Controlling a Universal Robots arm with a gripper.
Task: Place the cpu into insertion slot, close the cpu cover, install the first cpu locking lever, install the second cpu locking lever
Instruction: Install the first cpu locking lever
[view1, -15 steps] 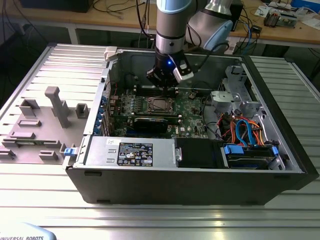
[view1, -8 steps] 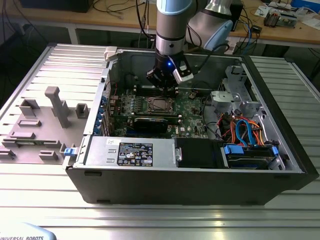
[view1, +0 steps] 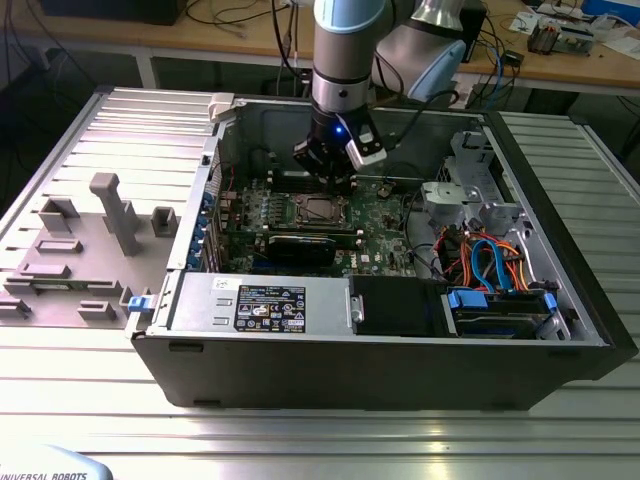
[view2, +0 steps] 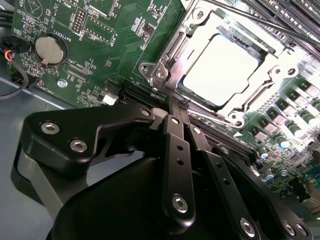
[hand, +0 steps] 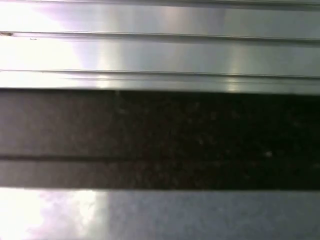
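The cpu (view2: 220, 67) lies flat in the insertion slot (view2: 161, 76), its pale metal top showing through the window of the cpu cover (view2: 172, 50), which is down over it. A thin wire lever (view2: 215, 117) runs along the socket edge nearest my gripper (view2: 176, 111); another rod (view2: 260, 22) crosses the far edge. My black fingers (view2: 175, 145) are shut together with nothing between them, their tips at the socket's near corner. In the exterior view the gripper (view1: 335, 180) hangs just over the socket (view1: 322, 208) inside the open computer case.
A coin battery (view2: 50, 48) sits on the green board beside the socket. A black card (view1: 300, 245), the power supply (view1: 260, 300) and a bundle of coloured cables (view1: 490, 265) fill the case. Grey fixtures (view1: 115, 210) stand on the exterior view's left.
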